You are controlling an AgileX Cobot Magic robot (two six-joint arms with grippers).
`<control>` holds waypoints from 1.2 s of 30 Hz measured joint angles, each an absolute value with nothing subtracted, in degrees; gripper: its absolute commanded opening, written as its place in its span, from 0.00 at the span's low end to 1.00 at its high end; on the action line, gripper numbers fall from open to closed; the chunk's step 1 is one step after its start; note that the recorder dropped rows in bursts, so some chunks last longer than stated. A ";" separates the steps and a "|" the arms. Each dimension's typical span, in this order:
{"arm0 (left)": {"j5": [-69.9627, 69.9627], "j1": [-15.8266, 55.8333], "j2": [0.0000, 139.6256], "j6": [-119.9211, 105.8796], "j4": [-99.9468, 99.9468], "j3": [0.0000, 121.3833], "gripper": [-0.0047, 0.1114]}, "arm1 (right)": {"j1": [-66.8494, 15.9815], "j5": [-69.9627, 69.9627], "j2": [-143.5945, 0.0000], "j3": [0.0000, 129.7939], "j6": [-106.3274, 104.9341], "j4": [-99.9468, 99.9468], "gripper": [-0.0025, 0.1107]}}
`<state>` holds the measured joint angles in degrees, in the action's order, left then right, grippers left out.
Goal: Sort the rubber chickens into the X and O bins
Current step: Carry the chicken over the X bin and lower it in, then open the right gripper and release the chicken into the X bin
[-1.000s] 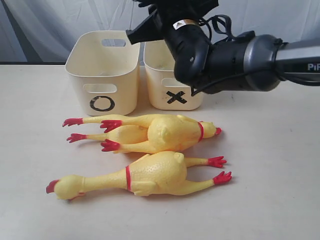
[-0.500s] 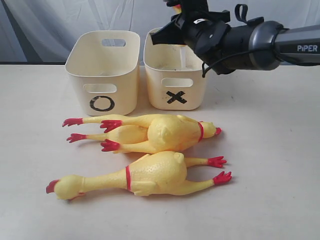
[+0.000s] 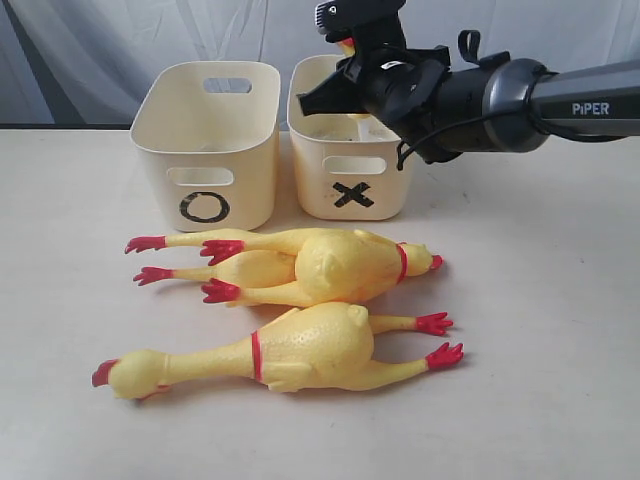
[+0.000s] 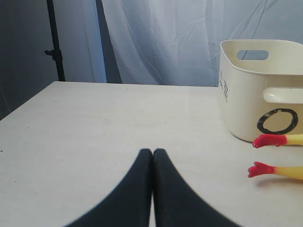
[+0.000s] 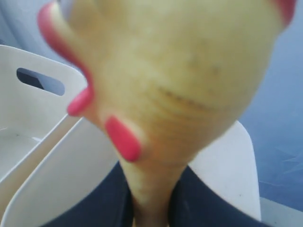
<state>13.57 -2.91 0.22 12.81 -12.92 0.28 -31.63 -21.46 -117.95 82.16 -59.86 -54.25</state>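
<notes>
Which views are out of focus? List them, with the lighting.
Right wrist view: the held chicken fills the frame, blurred. Left wrist view: the shut left gripper is a soft dark shape; the O bin is sharp. Exterior view: sharp, evenly lit, faint shadows.

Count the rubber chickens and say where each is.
4. Three lie on the table: two overlapping by the bins, the front chicken before them. The fourth chicken is in the right hand, above the X bin.

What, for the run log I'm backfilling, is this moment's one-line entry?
right jaws: shut on chicken, above X bin | left jaws: shut, empty | table: three chickens lying
</notes>
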 measured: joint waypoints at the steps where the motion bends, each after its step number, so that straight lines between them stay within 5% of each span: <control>1: 13.57 -2.91 0.22 12.81 -12.92 0.28 0.04 | -31.63 -21.62 -117.95 82.16 -59.86 -54.47 0.26; 5: 13.57 -2.91 0.22 12.81 -12.92 0.28 0.04 | -31.63 -21.94 -117.95 82.16 -59.96 -55.22 0.63; 7: 13.57 -2.91 0.22 12.81 -12.92 0.28 0.04 | -31.63 -22.07 -117.95 82.16 -60.06 -55.64 0.73; 36: 13.57 -2.91 0.22 12.81 -12.92 0.28 0.04 | -31.63 -22.49 -112.00 82.16 -60.06 -56.12 0.69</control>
